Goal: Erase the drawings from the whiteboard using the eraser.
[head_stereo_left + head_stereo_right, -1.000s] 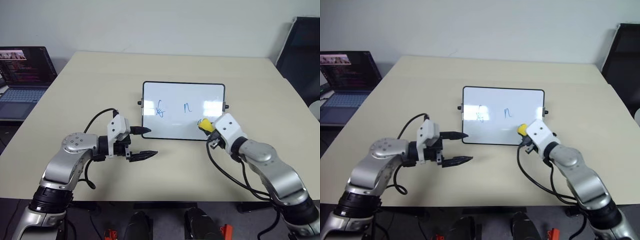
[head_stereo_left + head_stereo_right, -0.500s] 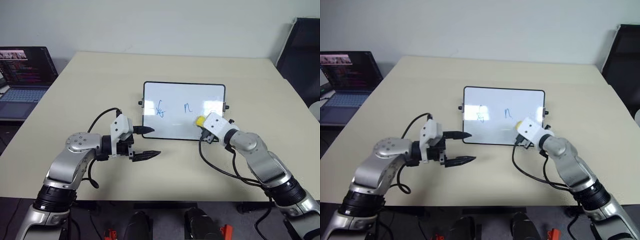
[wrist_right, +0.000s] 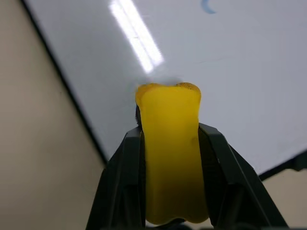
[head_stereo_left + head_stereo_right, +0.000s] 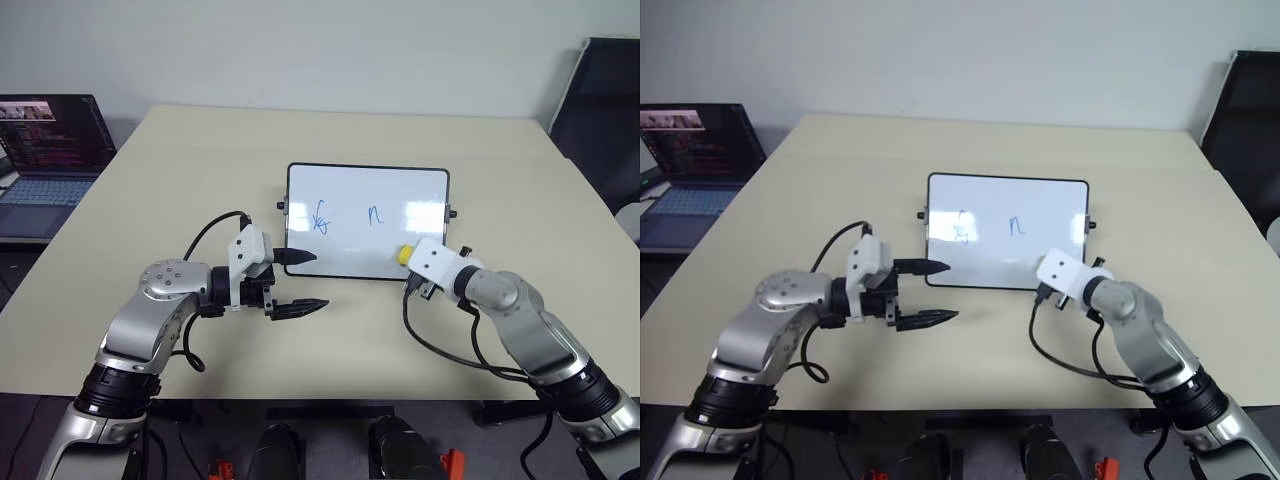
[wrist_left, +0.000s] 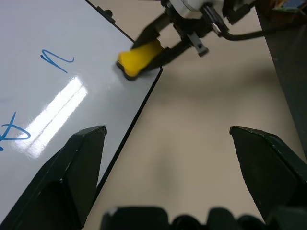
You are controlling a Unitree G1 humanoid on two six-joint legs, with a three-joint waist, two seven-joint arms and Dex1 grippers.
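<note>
The eraser [image 3: 170, 153], a yellow block, is clamped between the two black fingers of my right tool [image 4: 408, 259], its leading end pressed to the whiteboard [image 4: 350, 190] at the board's near right corner. The whiteboard stands at the middle of the bench [image 4: 200, 160], black frame intact, a small knob at each side. Two blue drawings [image 4: 321, 217] are legible on it, one left of centre and one near centre; a glare patch covers the right part, so I cannot tell what is there. My left tool [image 4: 298, 282] hovers just off the board's near left corner, fingers spread apart and holding nothing. A laptop [image 4: 45, 150] stands open beyond the bench's left edge.
</note>
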